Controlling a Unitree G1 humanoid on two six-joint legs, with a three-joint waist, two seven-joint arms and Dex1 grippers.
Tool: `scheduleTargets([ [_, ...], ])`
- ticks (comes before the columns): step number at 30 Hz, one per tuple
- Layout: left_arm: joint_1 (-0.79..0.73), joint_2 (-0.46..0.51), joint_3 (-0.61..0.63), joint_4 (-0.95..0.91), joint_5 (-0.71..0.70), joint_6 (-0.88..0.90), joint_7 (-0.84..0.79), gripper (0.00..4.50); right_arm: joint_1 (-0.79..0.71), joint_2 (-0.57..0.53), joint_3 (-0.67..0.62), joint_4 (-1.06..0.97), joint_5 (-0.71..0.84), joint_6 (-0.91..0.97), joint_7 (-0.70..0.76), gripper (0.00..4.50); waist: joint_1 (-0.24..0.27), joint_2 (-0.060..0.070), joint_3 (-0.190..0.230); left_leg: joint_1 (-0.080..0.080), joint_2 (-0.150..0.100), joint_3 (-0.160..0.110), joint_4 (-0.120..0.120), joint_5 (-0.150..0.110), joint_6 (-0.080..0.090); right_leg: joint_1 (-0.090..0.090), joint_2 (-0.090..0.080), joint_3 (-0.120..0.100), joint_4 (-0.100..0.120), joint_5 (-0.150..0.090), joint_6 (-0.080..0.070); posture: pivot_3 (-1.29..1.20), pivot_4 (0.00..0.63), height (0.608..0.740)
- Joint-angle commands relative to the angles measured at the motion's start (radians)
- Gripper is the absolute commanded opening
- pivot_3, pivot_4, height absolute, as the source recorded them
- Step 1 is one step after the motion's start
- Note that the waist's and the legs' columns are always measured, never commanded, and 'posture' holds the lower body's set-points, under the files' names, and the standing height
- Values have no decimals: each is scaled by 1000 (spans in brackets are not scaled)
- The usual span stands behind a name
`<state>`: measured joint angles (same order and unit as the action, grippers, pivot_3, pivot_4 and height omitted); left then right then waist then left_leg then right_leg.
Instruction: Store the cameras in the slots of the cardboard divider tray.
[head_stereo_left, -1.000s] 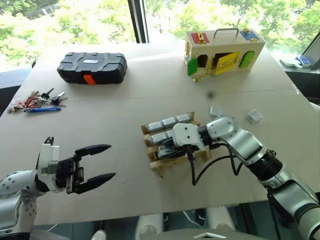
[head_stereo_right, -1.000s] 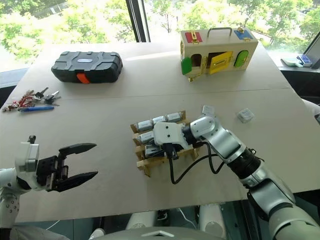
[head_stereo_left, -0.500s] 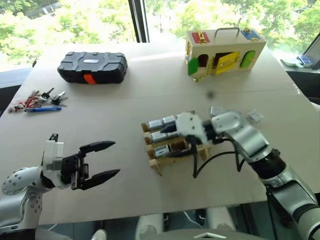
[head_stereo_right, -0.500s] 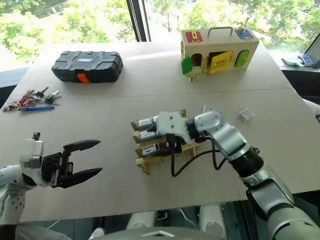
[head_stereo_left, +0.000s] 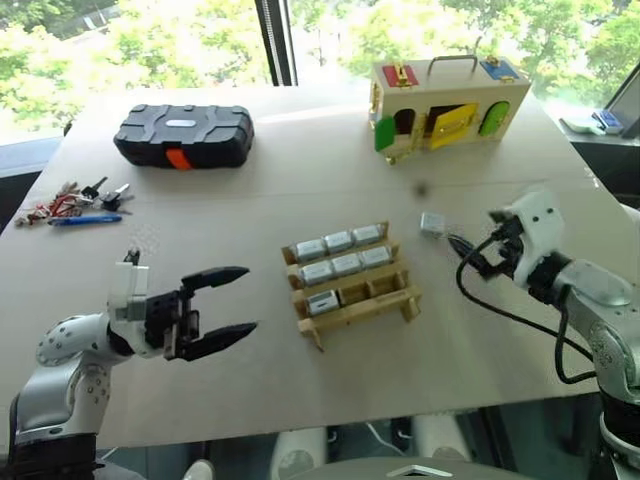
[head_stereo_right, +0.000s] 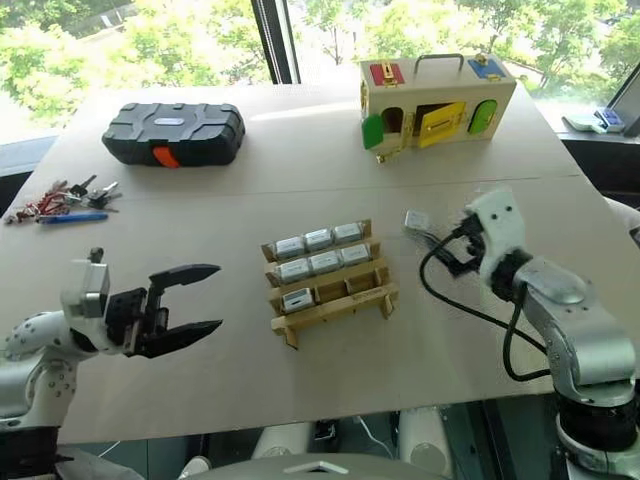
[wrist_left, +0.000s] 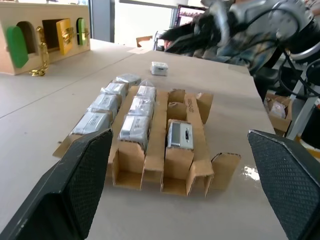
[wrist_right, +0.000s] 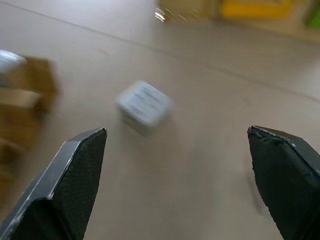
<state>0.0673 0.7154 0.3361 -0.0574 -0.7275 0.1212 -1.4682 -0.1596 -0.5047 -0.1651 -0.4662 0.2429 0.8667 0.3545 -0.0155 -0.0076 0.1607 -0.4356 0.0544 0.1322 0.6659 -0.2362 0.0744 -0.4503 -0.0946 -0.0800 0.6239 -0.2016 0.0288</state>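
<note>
Tray: the cardboard divider tray (head_stereo_left: 350, 285) sits in the middle of the worktop (head_stereo_left: 250, 200).
Cameras in it: seven slots look full — three in the far row, three in the middle row, one in the near row (head_stereo_left: 322, 301). Two near slots look empty.
Loose camera: two cameras lie on the worktop, one just past the tray's far right corner, the other farther right.
Right claw: the right claw (head_stereo_right: 452, 245) is wide and holds nothing. It is near a loose camera and points at it.
Left claw: the left claw (head_stereo_left: 225, 308) is wide too, empty, well apart from the tray on the left.
Step now: I think it is going for the next camera.
Next move: get the fingers on both sides of a loose camera, close, lift — then carry it to an empty near slot.
</note>
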Motion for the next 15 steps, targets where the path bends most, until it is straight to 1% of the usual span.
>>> scheduleTargets([
  [1,-29,4,-7,17,4,-9,-20,4500,-26,15,-23,104,-40,-126,-34,4471,-1,0,0,0,0,0,0,0,0,0,1,1,0,0,0,0,150,740],
  [3,-39,6,-8,17,2,-4,-23,4500,-55,6,-29,195,-61,-195,-37,4471,-2,1,1,0,1,0,0,0,0,0,7,1,1,0,0,0,150,740],
  [8,-51,23,-7,38,0,2,-56,4500,-130,-28,-58,413,-55,-315,10,4471,1,1,1,1,1,1,1,1,0,1,8,2,1,0,1,0,150,740],
  [15,-84,37,7,5,-30,38,-54,4500,-178,-66,-49,595,-36,-389,113,4471,1,1,1,1,1,1,2,1,1,2,8,2,1,0,0,0,150,740],
])
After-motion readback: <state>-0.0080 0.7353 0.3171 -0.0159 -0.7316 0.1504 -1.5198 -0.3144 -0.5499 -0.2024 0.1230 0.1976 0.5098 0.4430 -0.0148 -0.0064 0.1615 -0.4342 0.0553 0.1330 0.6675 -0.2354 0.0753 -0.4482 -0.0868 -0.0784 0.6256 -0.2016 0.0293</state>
